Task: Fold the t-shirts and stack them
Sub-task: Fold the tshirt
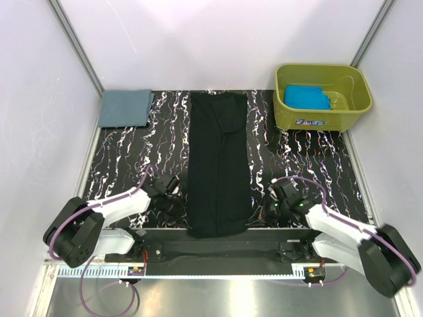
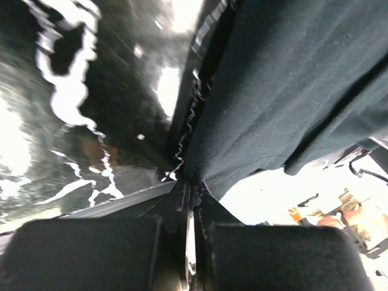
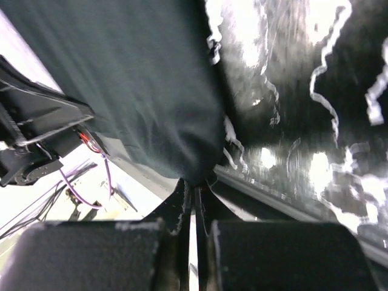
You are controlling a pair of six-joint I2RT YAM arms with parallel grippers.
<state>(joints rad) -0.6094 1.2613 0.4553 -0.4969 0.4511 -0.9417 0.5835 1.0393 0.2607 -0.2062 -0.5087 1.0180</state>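
At the near edge of the marbled tabletop [image 1: 132, 158], the left gripper [image 2: 189, 193] is clenched on the near left corner of the black t-shirt [image 1: 218, 165], the fingers pressed together with the hem pinched between them. The right gripper [image 3: 195, 189] is clamped likewise on the near right corner. The black t-shirt lies as a long narrow strip down the middle of the table, its near end at the table's front edge. At the far left corner rests the grey-blue t-shirt [image 1: 124, 107], folded flat. At the far right stands an olive-green tub [image 1: 317, 119] with the turquoise t-shirt [image 1: 306, 97] bundled inside.
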